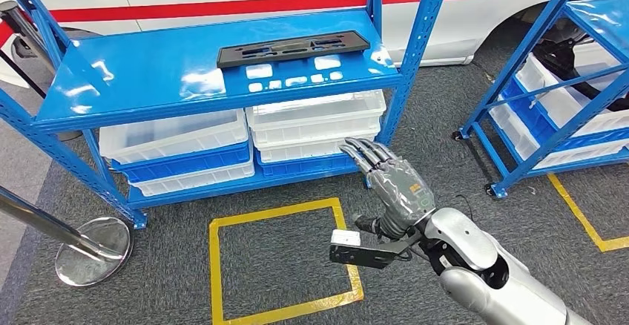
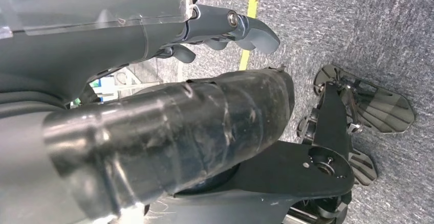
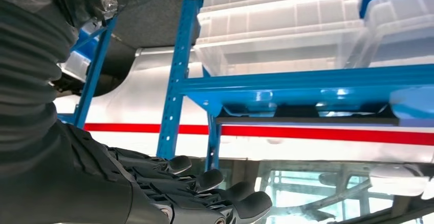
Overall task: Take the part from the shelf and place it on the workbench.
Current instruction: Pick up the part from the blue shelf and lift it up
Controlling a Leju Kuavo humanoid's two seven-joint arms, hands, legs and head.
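Nothing grasped yet: the long black plastic part (image 1: 293,47) lies flat on the blue top shelf (image 1: 148,73), toward its rear edge, at about 12 o'clock in the head view. Taking it, carrying it and setting it down all remain, by judgement; no workbench in sight to aim for.

Right hand (image 1: 393,184) raised in front of the rack at about 4 o'clock, empty, fingers extended and slightly apart, pointing toward the shelf front but well below the top surface and well apart from the part. Same hand (image 3: 169,193) seen from the right wrist with fingers loosely stretched, nothing between them. Left hand (image 2: 225,29) hanging low over the grey carpet, fingers partly curled; released, not clenched.

Edges to mind: the front lip of the top shelf, and the blue upright post (image 1: 415,50) at 1 o'clock, just beside the part's right end. Clear white bins (image 1: 315,121) stacked underneath, close to the fingertips. A second blue rack (image 1: 549,95) at 3 o'clock narrows room on the right. Chrome stanchion base (image 1: 93,251) at 8 o'clock. Open carpet inside the yellow floor square (image 1: 285,262) at 6 o'clock gives standing room.
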